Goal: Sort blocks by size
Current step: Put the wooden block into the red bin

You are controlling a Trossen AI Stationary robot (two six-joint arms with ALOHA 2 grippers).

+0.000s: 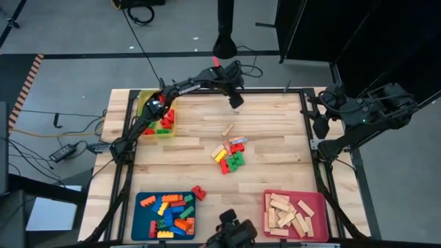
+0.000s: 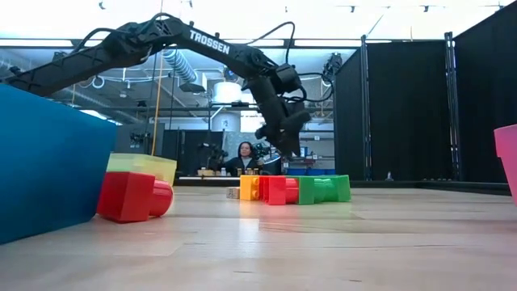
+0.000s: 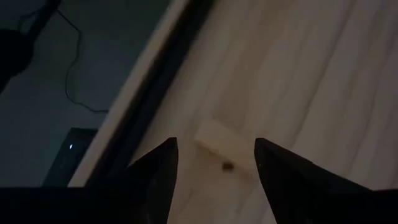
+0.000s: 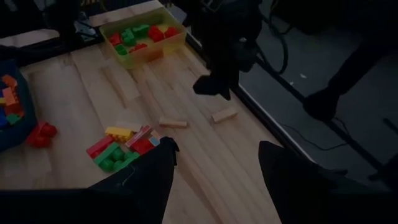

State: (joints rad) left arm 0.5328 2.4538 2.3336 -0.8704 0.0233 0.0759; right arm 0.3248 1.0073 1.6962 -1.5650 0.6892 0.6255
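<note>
My left gripper (image 1: 235, 98) hangs open over the far part of the table, fingers slanting down. A pale wooden bar (image 3: 217, 142) lies flat on the table below it, showing between the fingers (image 3: 163, 163) in the left wrist view, untouched. Another wooden bar (image 1: 227, 129) lies nearer the middle. A heap of red, green, yellow and orange blocks (image 1: 231, 156) sits at the table's centre, and one red block (image 1: 198, 192) lies by the blue tray. My right gripper (image 4: 214, 149) waits open, high off the table's right edge.
A yellow tray (image 1: 145, 100) with red and green blocks stands at the far left. A blue tray (image 1: 142, 219) of mixed blocks is at the near left, a pink tray (image 1: 315, 201) of wooden bars at the near right. A black rail (image 3: 163, 68) runs along the far edge.
</note>
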